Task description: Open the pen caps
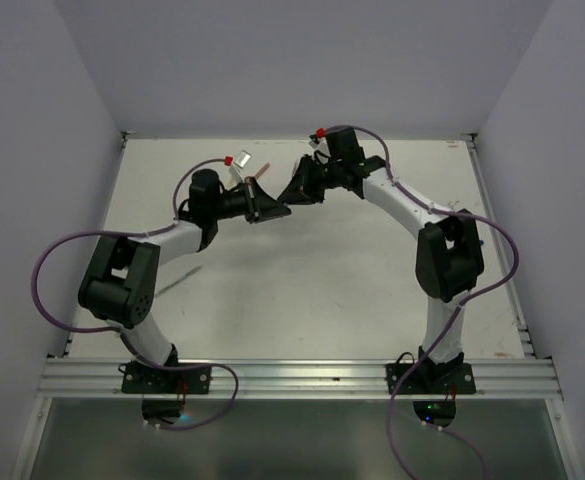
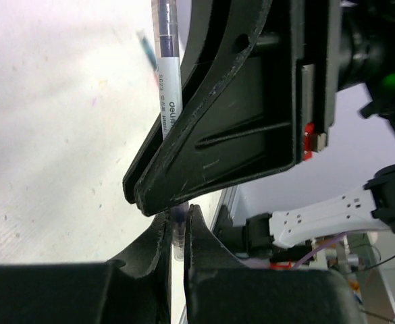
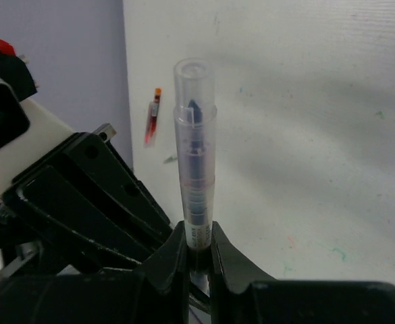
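The clear pen cap (image 3: 194, 88) sits on the end of a thin pen (image 2: 168, 101), with a dark blue tip showing through it. In the right wrist view it sticks out at 12 o'clock past the right gripper (image 3: 197, 237), held above the table (image 1: 322, 290). The right gripper is clamped on the white barrel just below the cap. The left gripper (image 2: 178, 226) pinches the pen's opposite end, its jaws together on it.

In the top view both arms reach inward and meet tip to tip over the table's far middle, at 12 o'clock from the bases. The left arm (image 1: 162, 240) is bent, its forearm pointing toward 2 o'clock. The right arm (image 1: 412, 205) angles toward 10 o'clock. A red pen (image 3: 153, 118) lies on the table at 10 o'clock from the cap.
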{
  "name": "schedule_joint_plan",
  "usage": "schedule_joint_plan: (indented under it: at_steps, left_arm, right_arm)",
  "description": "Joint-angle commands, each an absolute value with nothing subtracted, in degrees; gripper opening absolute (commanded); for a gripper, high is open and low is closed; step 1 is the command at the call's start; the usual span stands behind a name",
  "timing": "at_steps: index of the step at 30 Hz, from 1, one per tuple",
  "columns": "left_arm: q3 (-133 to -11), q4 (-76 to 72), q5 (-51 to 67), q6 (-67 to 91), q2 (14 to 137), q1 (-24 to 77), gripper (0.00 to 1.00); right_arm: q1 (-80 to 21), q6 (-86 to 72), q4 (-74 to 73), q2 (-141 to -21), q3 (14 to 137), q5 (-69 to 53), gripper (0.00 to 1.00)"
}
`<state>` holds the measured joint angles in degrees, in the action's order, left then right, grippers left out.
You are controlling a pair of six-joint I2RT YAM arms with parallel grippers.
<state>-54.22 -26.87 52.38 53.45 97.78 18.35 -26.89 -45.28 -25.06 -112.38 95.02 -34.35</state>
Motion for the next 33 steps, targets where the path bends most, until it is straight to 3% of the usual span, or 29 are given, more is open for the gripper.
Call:
schedule_joint_plan:
  at_steps: [1, 7, 11, 13, 14, 15, 17, 18, 19, 24, 33]
  left_arm:
    - [-48.1, -54.7, 65.3, 69.2, 93.5, 19.4, 0.0]
    - [-47.0, -66.7, 66.9, 76.8, 95.4, 19.2, 0.0]
    - [-45.8, -71.2, 66.8, 79.9, 96.8, 18.8, 0.0]
    - [-46.3, -64.6, 66.1, 76.7, 96.9, 18.3, 0.0]
    - [-47.1, -58.7, 64.6, 73.2, 96.6, 18.1, 0.0]
    - [-51.1, -39.0, 62.5, 61.3, 96.2, 17.8, 0.0]
    - [-58.1, -13.9, 54.2, 45.5, 96.3, 17.4, 0.0]
    - [-65.9, 3.8, 44.4, 35.3, 97.2, 17.5, 0.0]
    - [-68.5, 8.5, 40.7, 32.5, 99.6, 17.8, 0.0]
    - [-80.4, 20.5, 27.5, 29.0, 109.3, 17.6, 0.0]
    - [-90.1, 18.8, 18.8, 31.3, 120.8, 19.7, 0.0]
  right_arm:
    - [-22.2, -51.1, -3.4, -114.9, 98.7, -33.8, 0.0]
    - [-20.0, -59.0, 7.9, -118.2, 101.9, -39.6, 0.0]
    - [-20.2, -56.9, 5.7, -117.2, 99.4, -38.8, 0.0]
    - [-20.1, -55.1, 0.6, -116.8, 100.5, -35.5, 0.0]
    - [-20.2, -49.7, -9.3, -117.6, 102.5, -34.1, 0.0]
    - [-20.4, -46.3, -16.5, -118.8, 105.2, -32.3, 0.0]
    - [-20.9, -37.4, -36.5, -121.9, 115.5, -25.6, 0.0]
    - [-21.0, -35.3, -41.2, -124.6, 117.9, -23.1, 0.0]
    - [-21.5, -33.5, -44.9, -125.2, 120.3, -20.4, 0.0]
    - [-22.0, -28.3, -51.9, -125.9, 117.7, -13.6, 0.0]
    - [-22.4, -25.2, -52.1, -129.9, 114.8, -8.8, 0.0]
